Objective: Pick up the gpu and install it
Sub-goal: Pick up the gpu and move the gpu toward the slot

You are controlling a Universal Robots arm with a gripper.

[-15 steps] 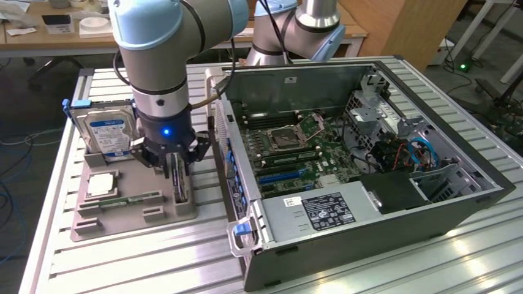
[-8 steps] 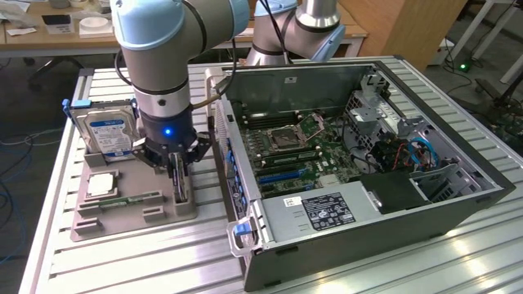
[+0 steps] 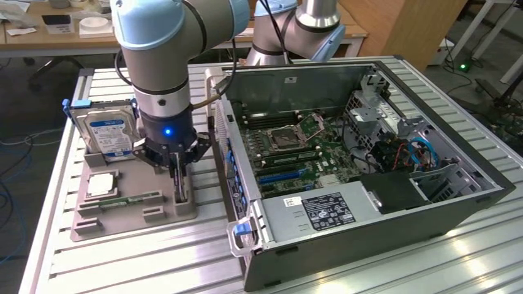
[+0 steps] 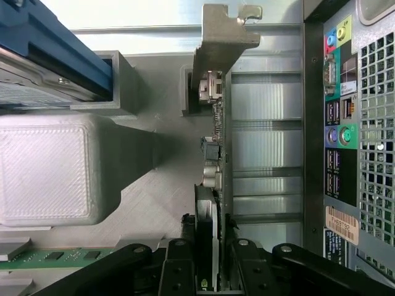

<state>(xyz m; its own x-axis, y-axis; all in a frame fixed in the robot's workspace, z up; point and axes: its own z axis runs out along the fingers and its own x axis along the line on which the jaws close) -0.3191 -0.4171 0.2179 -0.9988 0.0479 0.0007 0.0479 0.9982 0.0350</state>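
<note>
The gpu (image 3: 180, 191) is a thin dark card standing on edge in a slot of the grey holder (image 3: 122, 223), right beside the open computer case (image 3: 425, 211). My gripper (image 3: 179, 177) points straight down over it. In the wrist view the gpu (image 4: 217, 123) runs away from me with its metal bracket (image 4: 225, 43) at the far end. The black fingers (image 4: 179, 268) of my gripper (image 4: 208, 246) straddle the near end of the card, close to both faces, with a thin gap showing on one side. The jaws are open.
A silver hard drive (image 3: 106, 131) with a blue-white label stands upright in the holder on the exterior view's left. A processor chip (image 3: 100, 184) and a green memory stick (image 3: 131, 200) lie nearby. The case's rear port panel (image 4: 345, 123) is close beside the card. The motherboard (image 3: 286, 147) lies exposed inside.
</note>
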